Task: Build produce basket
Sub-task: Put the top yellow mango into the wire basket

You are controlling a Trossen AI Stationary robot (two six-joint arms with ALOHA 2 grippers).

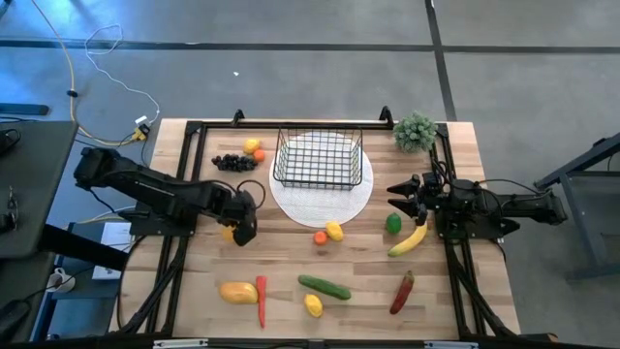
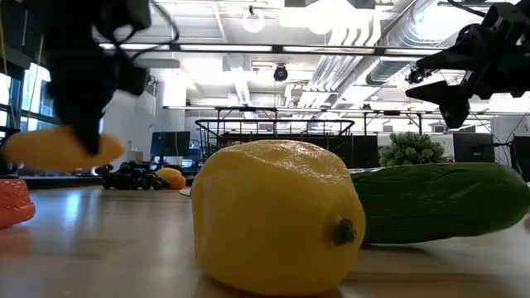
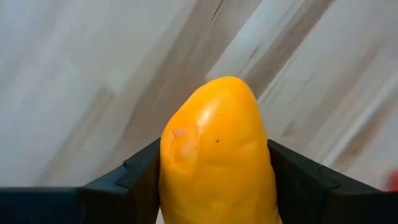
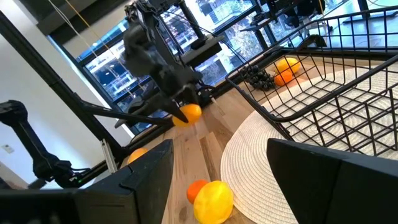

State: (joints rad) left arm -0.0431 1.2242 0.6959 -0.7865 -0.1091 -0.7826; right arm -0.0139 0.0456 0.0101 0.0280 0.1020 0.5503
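The black wire basket [image 1: 320, 158] stands on a round white disc [image 1: 320, 199] at the table's far middle. My left gripper [image 1: 242, 228] is left of the disc, shut on a yellow-orange oval fruit [image 1: 230, 233] [image 2: 62, 149]. My right gripper [image 1: 399, 194] hovers open to the right of the disc, above a green pepper [image 1: 392, 223] and a banana [image 1: 409, 239]. Lying on the table are grapes [image 1: 232, 162], an orange [image 1: 320, 237], a lemon [image 1: 334, 231], a mango [image 1: 237, 291], a cucumber [image 1: 325, 287] and chillies [image 1: 261, 302] [image 1: 402, 291]. My left gripper [image 3: 214, 180] pinches the yellow-orange fruit between its two fingers [image 3: 137, 180], which press on its opposite sides [image 3: 171, 168]. The fingers come from above, pointing down. One rounded end [image 3: 224, 93] sticks out past the fingertips. The fruit is lifted clear of the table.
A bushy green plant [image 1: 415, 131] sits at the far right corner. A second lemon [image 1: 313, 305] lies near the front edge beside the cucumber. Two small yellow and orange fruits [image 1: 254, 148] lie by the grapes. Black frame rails [image 1: 450, 262] run along both table sides.
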